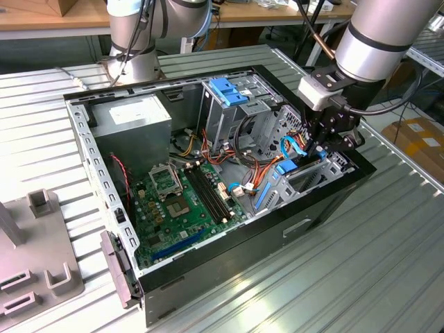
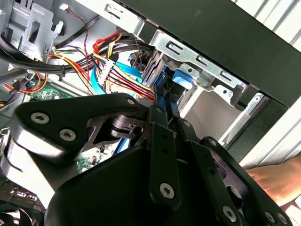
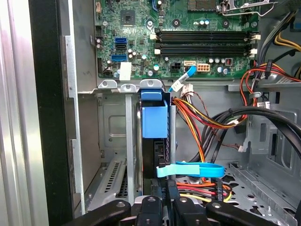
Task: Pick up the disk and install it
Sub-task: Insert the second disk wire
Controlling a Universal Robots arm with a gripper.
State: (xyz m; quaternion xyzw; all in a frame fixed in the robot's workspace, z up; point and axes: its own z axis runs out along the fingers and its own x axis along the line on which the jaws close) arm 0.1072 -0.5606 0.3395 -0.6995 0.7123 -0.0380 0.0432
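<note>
Working inside an open computer case (image 1: 333,198) lying on its side on a ribbed metal desk (image 1: 388,277), with the arm (image 1: 378,35) reaching down from about 1 o'clock in the exterior view. Hanging the gripper (image 1: 326,142) low over the case's 3 o'clock corner in that view, right above a metal drive bay (image 1: 305,180). Holding the jaws nearly closed, apparently pinching the upper edge of the disk (image 3: 155,136), though the exact contact is hard to make out; in the first wrist view the finger links (image 3: 162,207) are converging on the disk's near edge. Standing the disk on edge in the slot of the bay, its blue carrier frame (image 3: 154,117) showing as a block between two grey metal rails, dark drive body just beneath it. Lying across the lower part of the disk, a flat light-blue data cable (image 3: 190,169), with red, yellow and orange power wires (image 3: 197,117) bundled just beside. Sitting beyond the bay, the green motherboard (image 1: 180,201); resting at about 11 o'clock in the exterior view, the grey power supply (image 1: 132,118).
</note>
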